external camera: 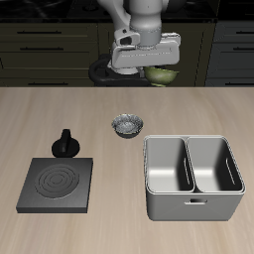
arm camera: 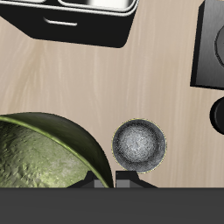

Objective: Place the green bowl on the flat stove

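The green bowl (external camera: pixel 164 74) hangs high above the back of the table, held by its rim in my gripper (external camera: pixel 156 68). In the wrist view the bowl (arm camera: pixel 44 157) fills much of the frame, showing its mottled yellowish-green inside, and its rim runs between my gripper's (arm camera: pixel 107 179) two fingertips. The flat stove (external camera: pixel 58 184), a black square with ring marks and a knob (external camera: pixel 65 145) at its back edge, lies near the table's front edge, far from the bowl. Part of the stove (arm camera: pixel 213 44) shows in the wrist view.
A small grey-white patterned bowl (external camera: pixel 126 125) stands in the middle of the table, below the gripper (arm camera: pixel 138 144). A grey two-compartment metal basin (external camera: pixel 193 177) stands beside it toward the front edge (arm camera: pixel 79 17). Dark cabinets line the back.
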### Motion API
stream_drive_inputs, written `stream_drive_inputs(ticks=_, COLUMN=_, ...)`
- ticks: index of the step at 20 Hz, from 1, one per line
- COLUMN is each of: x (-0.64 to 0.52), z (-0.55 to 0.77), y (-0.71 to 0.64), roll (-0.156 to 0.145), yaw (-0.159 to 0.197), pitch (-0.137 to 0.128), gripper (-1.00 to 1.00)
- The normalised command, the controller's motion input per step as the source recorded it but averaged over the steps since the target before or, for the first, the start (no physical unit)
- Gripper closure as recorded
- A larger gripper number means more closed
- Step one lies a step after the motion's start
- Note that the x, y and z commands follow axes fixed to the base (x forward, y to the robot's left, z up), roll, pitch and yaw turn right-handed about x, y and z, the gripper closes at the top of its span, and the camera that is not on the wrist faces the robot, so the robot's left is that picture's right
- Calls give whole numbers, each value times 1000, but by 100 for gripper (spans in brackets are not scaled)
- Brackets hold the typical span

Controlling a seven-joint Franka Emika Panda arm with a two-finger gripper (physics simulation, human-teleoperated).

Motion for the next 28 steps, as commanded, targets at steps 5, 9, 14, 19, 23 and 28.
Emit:
stream_drive_inputs(ticks=5, x=214, z=189, y=-525, roll=-44, yaw=-24, pitch=4, gripper=100)
stream_drive_inputs(ticks=9, x=214, z=173, y=-550, roll=-12, yaw=-38, pitch=-10, gripper=100)
stream_drive_inputs(ticks=14, x=164, z=45, y=-310, roll=-28, yaw=-11, pitch=9, gripper=100)
stream_drive_inputs(ticks=19, x=171, z=54, y=-446, roll=28, yaw=-31, pitch=27, gripper=100)
stream_drive_inputs(ticks=23, x=275, z=169, y=-660, roll=-17, yaw=-8, pitch=-24, gripper=100)
stream_drive_inputs(ticks=28, x=233, z=-22, y=-363, roll=-65, yaw=2, pitch=17, gripper=100)
